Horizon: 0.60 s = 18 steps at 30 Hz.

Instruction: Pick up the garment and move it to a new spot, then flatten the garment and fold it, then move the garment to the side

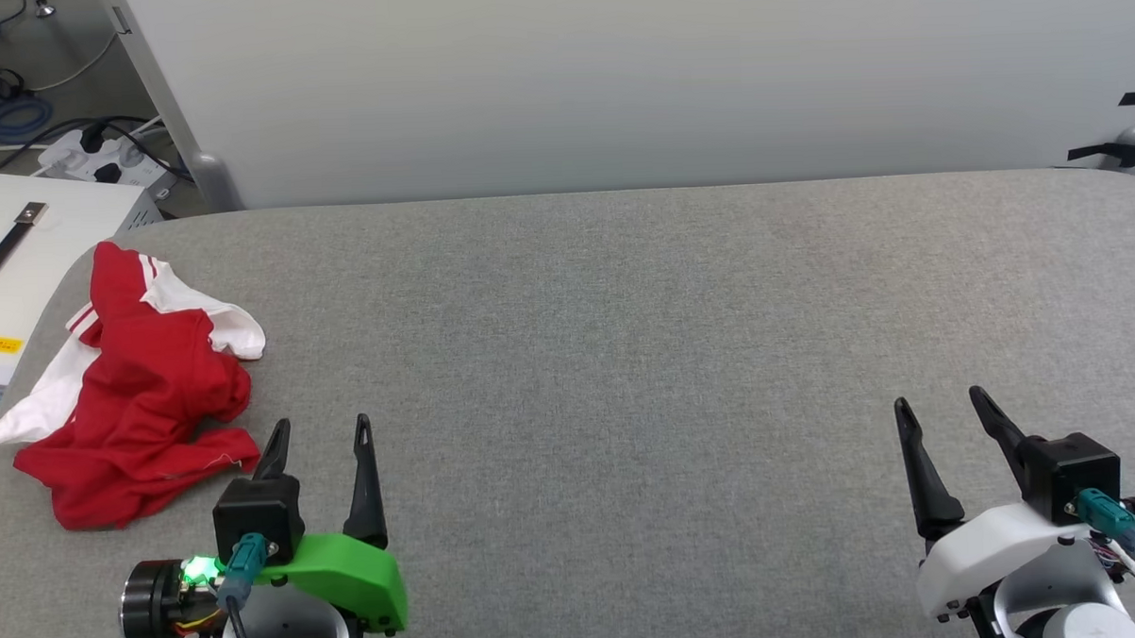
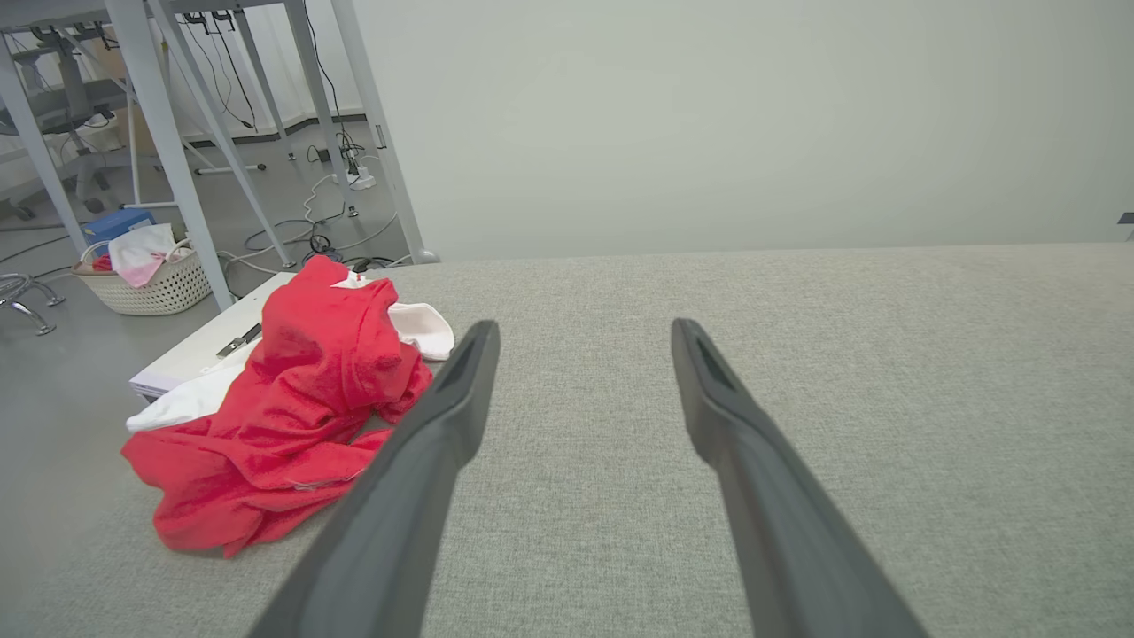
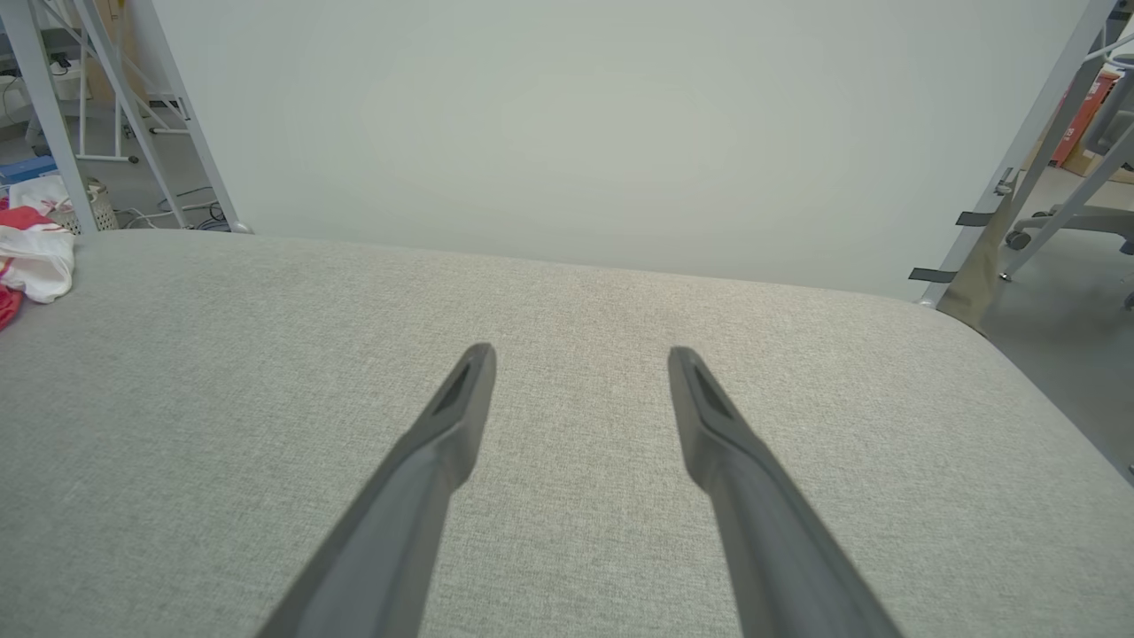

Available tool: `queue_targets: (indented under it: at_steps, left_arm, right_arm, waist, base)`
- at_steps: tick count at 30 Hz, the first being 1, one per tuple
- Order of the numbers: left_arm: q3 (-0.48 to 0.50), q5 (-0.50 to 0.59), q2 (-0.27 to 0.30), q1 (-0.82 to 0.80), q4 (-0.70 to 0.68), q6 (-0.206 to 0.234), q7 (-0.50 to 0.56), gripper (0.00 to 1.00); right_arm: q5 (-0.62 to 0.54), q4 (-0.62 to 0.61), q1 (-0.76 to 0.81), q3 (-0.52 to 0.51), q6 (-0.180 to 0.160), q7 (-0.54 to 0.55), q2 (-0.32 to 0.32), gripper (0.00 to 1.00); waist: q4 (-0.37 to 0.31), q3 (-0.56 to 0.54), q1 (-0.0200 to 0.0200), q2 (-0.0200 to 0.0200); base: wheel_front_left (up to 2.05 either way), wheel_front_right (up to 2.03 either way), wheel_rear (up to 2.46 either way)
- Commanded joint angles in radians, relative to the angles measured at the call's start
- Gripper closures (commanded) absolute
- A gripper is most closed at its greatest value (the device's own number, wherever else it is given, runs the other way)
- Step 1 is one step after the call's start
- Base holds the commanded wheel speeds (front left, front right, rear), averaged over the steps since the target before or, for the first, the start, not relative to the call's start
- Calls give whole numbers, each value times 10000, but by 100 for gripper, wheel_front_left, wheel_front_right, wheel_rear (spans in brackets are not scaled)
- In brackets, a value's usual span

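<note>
The grey cloth-covered surface point(image 1: 625, 355) spans my head view from side to side. The garment point(image 1: 145, 390) lies crumpled at the left of the frame, red with white sleeves. One sleeve seems to hang over the surface's edge, though I cannot be sure. My left gripper point(image 1: 322, 424) sits at the lower left, just beside the garment, jaws spread wide and holding nothing. My right gripper point(image 1: 938, 399), at the lower right and well apart from the garment, gapes just as wide and empty.
</note>
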Motion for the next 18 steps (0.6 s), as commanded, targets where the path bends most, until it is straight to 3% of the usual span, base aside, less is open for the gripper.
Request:
queue_targets:
  at_steps: [1, 18]
  left_arm:
    - [-29, -41, -6, -7, -33, 102, -111, 0]
    - [-148, -94, -12, 1, -80, 285, -464, 0]
  right_arm:
    - [89, -83, 34, -51, -1, -125, -3, 0]
    - [464, -349, 178, -153, -1, -473, -4, 0]
  waist:
    - [3, 1, 0, 0]
    - [44, 13, 0, 0]
  base:
    - [0, 0, 0]
    - [0, 0, 0]
